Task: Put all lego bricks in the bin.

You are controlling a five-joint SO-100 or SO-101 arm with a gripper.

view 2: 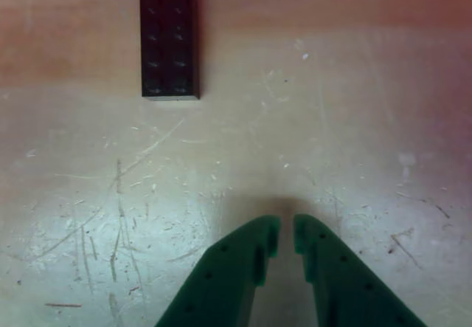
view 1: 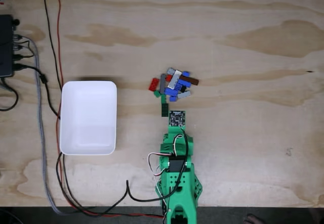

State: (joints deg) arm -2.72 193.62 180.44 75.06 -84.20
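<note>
A wide plywood table top is seen from above in the fixed view. Near its middle, a small heap of studded plastic lego bricks in blue, red, grey, white and brown is gathered, the pieces touching and partly overlapping. Just below the heap, a dark green rectangular brick is laid apart from the rest, with a smaller green piece between it and the pile. To the left of the heap, well apart from it, a white shallow rectangular plastic bin with rounded corners is placed; no bricks are seen inside it. The green printed robot arm is extended from the bottom edge towards the heap, with a small black circuit board at its front end just right of the dark green brick. At the left edge a black box with cables is set.

In the other view, the green two-finger gripper is seen above bare, scratched wood, its fingertips brought almost together with only a thin gap and nothing held between them. The dark green brick is shown ahead and to the left, untouched.
</note>
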